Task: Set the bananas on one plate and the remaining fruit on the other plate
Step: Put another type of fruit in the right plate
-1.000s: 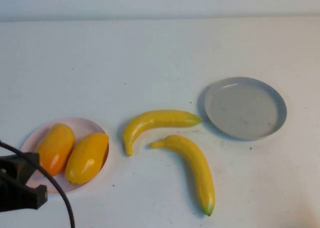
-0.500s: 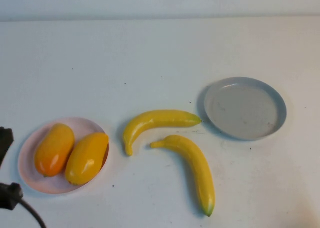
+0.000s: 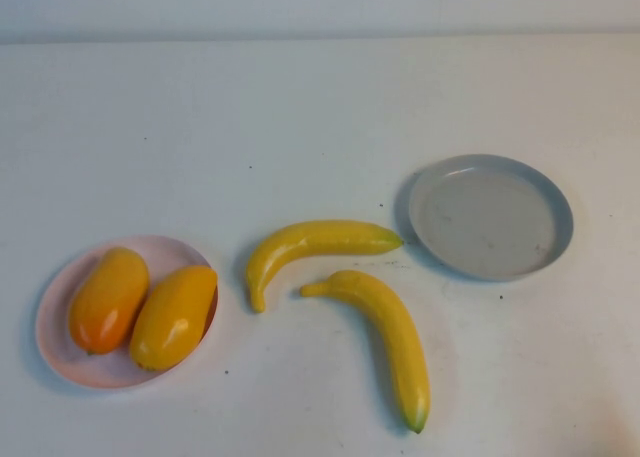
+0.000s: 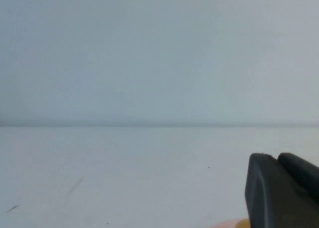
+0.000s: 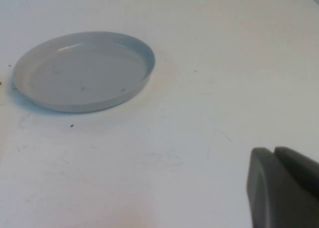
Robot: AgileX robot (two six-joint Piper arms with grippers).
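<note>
Neither claw shows in the high view. Only a dark corner of the left claw (image 4: 281, 190) shows in its wrist view, low over the desk (image 3: 300, 117) beside a sliver of pink and orange; it is pressed together, holding nothing. The right claw (image 5: 283, 187) shows the same way, a dark edge over bare desk with the grey plate (image 5: 144, 56) well apart from it, and it is pressed together and empty too.

The 2 mangoes (image 3: 140, 305) already lie side by side on the pink plate (image 3: 62, 362) at the left. The grey plate (image 3: 560, 212) sits empty at the right. The 2 bananas (image 3: 345, 277) lie on the desk between the plates, close but apart. The upper banana (image 3: 315, 242) runs roughly left to right, one end almost at the grey plate's rim, the other curling toward the robot. The lower banana (image 3: 395, 337) runs diagonally, stem end toward the middle, green end toward the robot's right.

Both lie nearer the grey plate, so the right arm looks better placed, closing across a banana's long axis.
</note>
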